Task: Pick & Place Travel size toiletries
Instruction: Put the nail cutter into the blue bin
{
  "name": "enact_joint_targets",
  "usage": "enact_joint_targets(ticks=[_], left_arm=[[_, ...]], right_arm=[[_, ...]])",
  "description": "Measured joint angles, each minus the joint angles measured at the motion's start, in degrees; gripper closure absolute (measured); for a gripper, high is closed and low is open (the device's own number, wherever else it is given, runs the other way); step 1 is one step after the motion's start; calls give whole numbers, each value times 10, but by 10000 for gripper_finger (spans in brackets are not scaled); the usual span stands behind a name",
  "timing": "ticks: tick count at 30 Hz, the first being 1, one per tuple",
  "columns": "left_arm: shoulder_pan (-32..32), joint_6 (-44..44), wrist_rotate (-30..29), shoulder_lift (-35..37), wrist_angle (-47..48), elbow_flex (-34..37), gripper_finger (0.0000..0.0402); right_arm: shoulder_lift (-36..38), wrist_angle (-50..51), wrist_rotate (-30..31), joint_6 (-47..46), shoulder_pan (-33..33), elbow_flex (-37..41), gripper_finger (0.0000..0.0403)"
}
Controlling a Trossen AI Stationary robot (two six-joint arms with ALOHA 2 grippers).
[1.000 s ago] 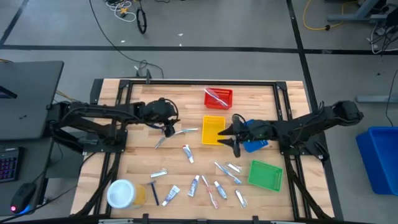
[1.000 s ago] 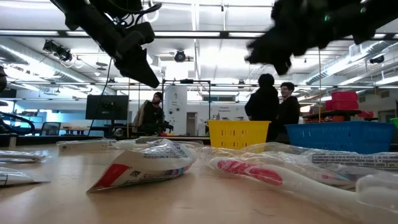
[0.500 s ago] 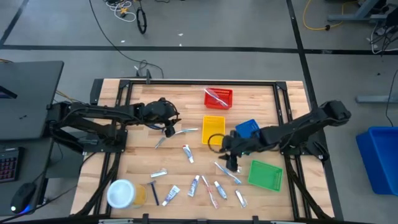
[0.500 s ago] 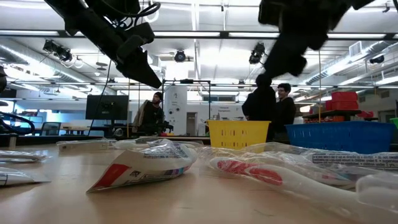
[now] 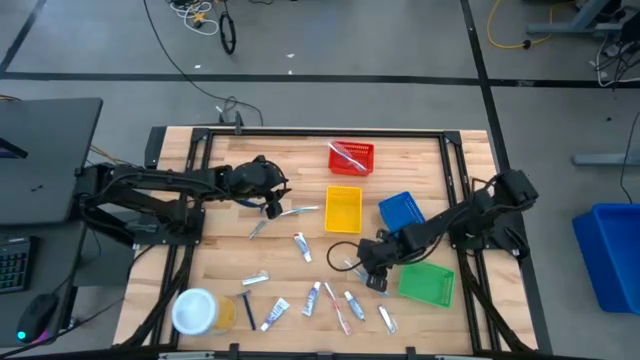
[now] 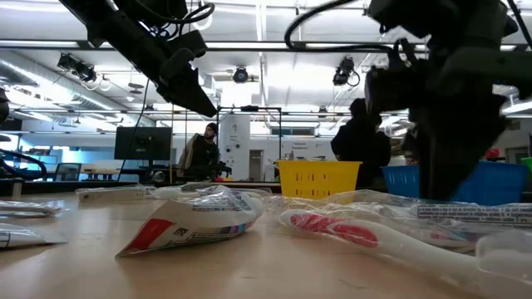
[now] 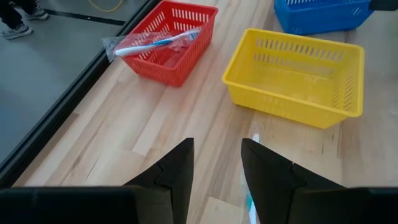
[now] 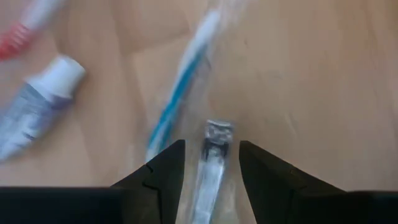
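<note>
Jaws of the right gripper [image 8: 210, 163] stand spread, straddling a small packet [image 8: 211, 155], possibly a razor, on the tabletop [image 5: 300, 150]; a wrapped toothbrush [image 8: 180, 87] lies just beside. Closing off-centre could snag its wrapper. Left gripper [image 7: 216, 163], spread, waits empty.

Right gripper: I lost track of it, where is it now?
High view: the right gripper hangs low over wrapped toiletries, between the yellow tray and green tray.

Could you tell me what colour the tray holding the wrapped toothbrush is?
Red; the red tray shows best in the left wrist view, with the toothbrush across it.
</note>
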State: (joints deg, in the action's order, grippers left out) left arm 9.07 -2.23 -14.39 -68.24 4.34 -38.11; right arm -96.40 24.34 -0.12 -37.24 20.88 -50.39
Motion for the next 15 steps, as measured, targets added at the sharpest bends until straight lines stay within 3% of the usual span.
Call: enact_joint_targets(ticks=[8, 15], left_arm=[[0, 1, 0, 0, 0, 0, 260], [0, 6, 0, 0, 0, 0, 260]], right_arm=[[-19, 3, 17, 43, 7, -2, 254], [-20, 4, 33, 42, 13, -1, 299]])
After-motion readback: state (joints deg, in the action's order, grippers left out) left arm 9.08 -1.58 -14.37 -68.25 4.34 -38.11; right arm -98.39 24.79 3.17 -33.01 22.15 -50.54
